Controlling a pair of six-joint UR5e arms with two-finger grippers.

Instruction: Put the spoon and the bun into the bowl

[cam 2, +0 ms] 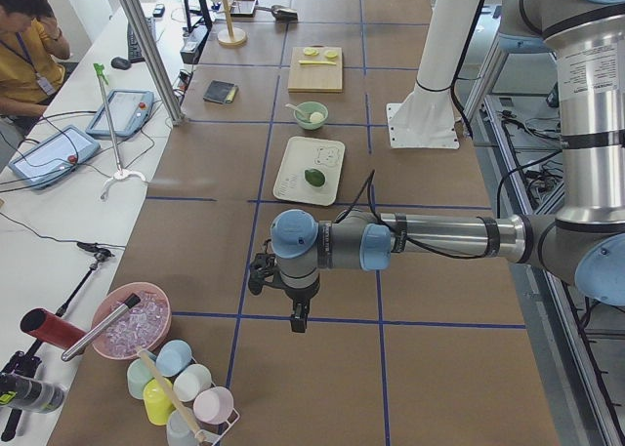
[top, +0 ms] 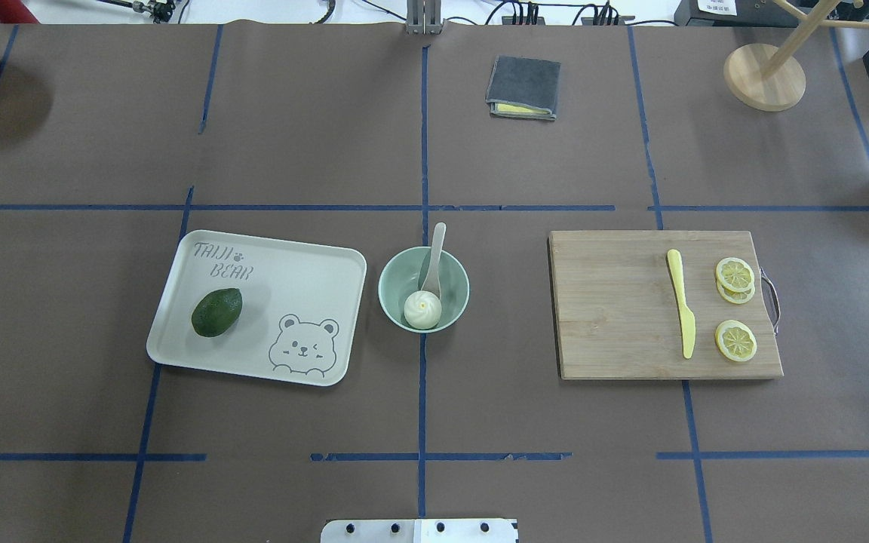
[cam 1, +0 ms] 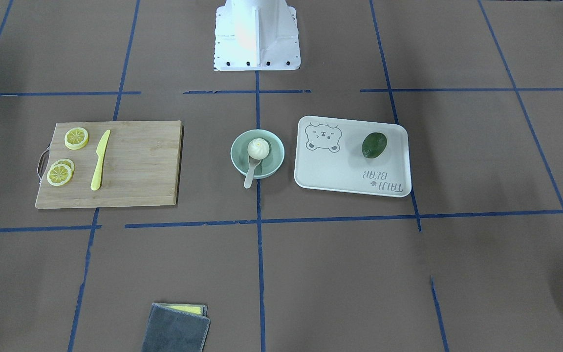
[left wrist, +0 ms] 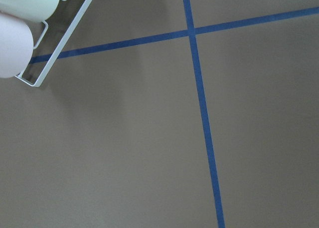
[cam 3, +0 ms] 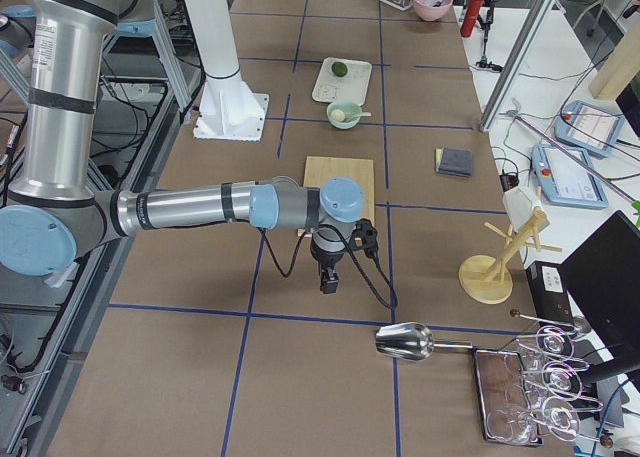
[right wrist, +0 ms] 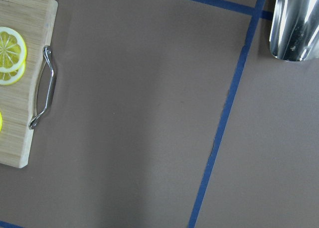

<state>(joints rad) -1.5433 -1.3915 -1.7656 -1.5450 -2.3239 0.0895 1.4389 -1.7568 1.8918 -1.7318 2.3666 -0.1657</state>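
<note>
Left claw point(cam 2: 298, 319) is hanging fingers-down over the brown table point(top: 291, 422) at the robot's left end, near a rack of pastel cups point(cam 2: 186, 392). Right claw point(cam 3: 330, 280) is hanging the same way at the opposite end, between the wooden cutting board point(top: 615, 302) and a metal scoop point(cam 3: 405, 342). We are seeing both only from the side cameras, so we cannot tell how far either is parted, but both are empty. Both are hovering well apart from the task's things.

At the table's middle, the mint-green bowl point(top: 459, 280) is sitting on a blue tape line. We are finding the white bun point(top: 422, 310) lying inside it, against the wall nearest the robot. The pale spoon point(top: 435, 253) is resting with its scoop in the bowl, touching the bun, and its handle is leaning over the far rim.

Just beside the bowl, on the robot's left, a cream bear tray point(top: 291, 279) is holding a dark green avocado point(top: 216, 311). The board on the robot's right is carrying a yellow knife point(top: 680, 302) and lemon slices point(top: 735, 341). A folded grey cloth point(top: 523, 87) is lying toward the far edge.
</note>
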